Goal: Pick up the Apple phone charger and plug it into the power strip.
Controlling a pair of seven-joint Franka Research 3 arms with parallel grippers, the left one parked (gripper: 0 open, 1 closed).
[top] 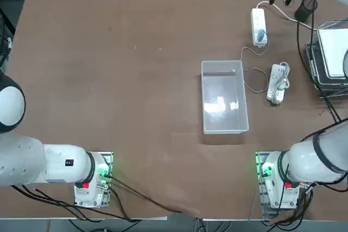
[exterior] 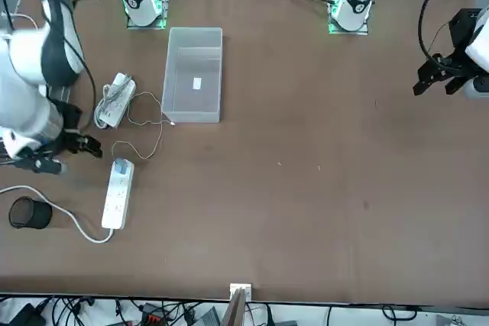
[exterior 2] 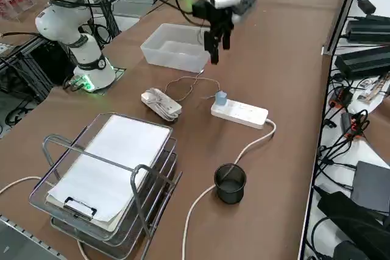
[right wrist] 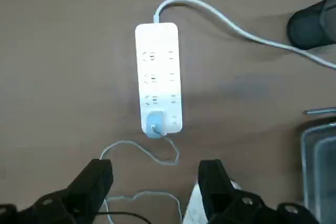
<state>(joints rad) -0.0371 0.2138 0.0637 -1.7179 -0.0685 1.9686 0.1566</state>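
Note:
The power strip point(right wrist: 157, 77) is a long white bar lying flat on the brown table, with its thick cord leaving the far end. The Apple phone charger point(right wrist: 155, 124), a small pale cube, stands in the strip's end socket point(exterior 2: 220, 97), and its thin white cable point(right wrist: 142, 153) loops away over the table. My right gripper point(right wrist: 155, 174) hangs above the table just off that end of the strip. Its fingers are open and hold nothing. From the right side view the gripper point(exterior 2: 216, 45) is well above the charger and apart from it.
A shorter, lumpier white strip point(exterior 2: 161, 104) lies near the cable. A clear plastic bin point(top: 224, 97) stands mid-table. A black mesh cup point(exterior 2: 230, 182) sits by the thick cord. A wire tray with a clipboard point(exterior 2: 109, 175) occupies the table's right edge.

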